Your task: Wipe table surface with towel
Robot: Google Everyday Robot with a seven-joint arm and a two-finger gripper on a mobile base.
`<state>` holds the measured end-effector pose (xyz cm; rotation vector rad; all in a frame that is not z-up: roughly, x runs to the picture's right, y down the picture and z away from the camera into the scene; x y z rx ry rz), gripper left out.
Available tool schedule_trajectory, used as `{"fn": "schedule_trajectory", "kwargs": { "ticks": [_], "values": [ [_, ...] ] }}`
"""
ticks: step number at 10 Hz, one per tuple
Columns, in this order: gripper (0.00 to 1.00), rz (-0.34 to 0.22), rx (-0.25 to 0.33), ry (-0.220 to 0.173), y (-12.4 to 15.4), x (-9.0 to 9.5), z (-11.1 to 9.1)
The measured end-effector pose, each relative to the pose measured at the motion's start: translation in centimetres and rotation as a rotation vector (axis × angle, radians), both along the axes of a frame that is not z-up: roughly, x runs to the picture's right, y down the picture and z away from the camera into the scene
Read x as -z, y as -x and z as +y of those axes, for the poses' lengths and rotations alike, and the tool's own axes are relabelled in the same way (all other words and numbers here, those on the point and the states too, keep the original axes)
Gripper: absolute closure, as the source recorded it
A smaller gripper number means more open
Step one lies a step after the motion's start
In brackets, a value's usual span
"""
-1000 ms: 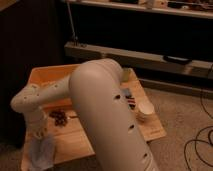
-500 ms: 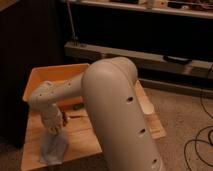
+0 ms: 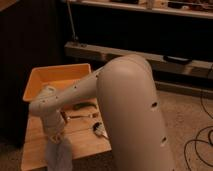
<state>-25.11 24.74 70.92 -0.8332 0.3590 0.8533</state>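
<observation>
A pale grey towel (image 3: 59,153) lies bunched at the front edge of the small wooden table (image 3: 35,142) and hangs partly over it. My gripper (image 3: 56,136) points down at the towel's top and is shut on it. The towel hides the fingertips. My thick white arm (image 3: 125,110) reaches in from the right and covers the table's right part.
An orange bin (image 3: 50,77) stands at the back of the table. A green object (image 3: 80,106) and a small dark and white item (image 3: 100,129) lie mid-table beside the arm. A dark shelf unit (image 3: 150,55) stands behind. Cables (image 3: 200,145) lie on the floor to the right.
My gripper has moved a little to the right along the table's front edge, and the towel has moved with it. The arm has swung to the right too.
</observation>
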Motion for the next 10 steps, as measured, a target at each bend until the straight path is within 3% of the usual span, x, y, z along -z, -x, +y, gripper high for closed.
{"fn": "schedule_trajectory", "kwargs": {
  "ticks": [4, 7, 10],
  "values": [
    [1.00, -0.102, 0.040, 0.014, 7.5, 0.7, 1.1],
    [1.00, -0.124, 0.044, 0.023, 12.6, -1.4, 0.2],
    [1.00, -0.096, -0.008, 0.000, 12.3, -3.6, -3.0]
  ]
}}
